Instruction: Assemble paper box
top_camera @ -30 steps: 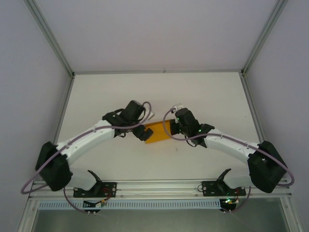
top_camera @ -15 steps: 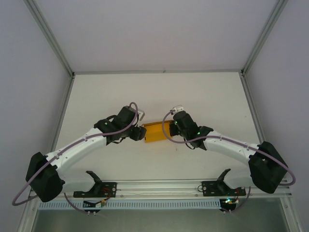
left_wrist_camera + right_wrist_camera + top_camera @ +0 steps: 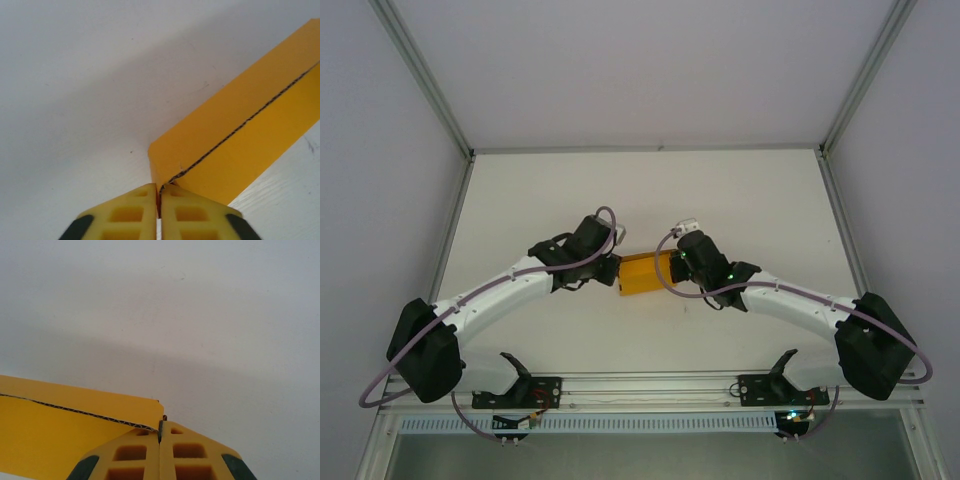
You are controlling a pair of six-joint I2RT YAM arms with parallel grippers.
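Observation:
The paper box [image 3: 645,274] is an orange-yellow corrugated card piece in the middle of the white table, between my two grippers. My left gripper [image 3: 613,272] is at its left end. In the left wrist view the yellow fingers [image 3: 135,210] are shut on a corner edge of the paper box [image 3: 240,135], where two panels meet along a raw edge. My right gripper [image 3: 672,268] is at the right end. In the right wrist view that gripper [image 3: 160,430] is shut on a thin card edge of the paper box [image 3: 60,435].
The white table [image 3: 740,200] has bare room behind and on both sides of the box. Metal frame posts [image 3: 450,130] stand at the back corners, and a rail with two black mounts [image 3: 525,385] runs along the near edge.
My left gripper has gone from open beside the box to shut on its left end. The box is still slightly tilted. The right gripper has kept its hold.

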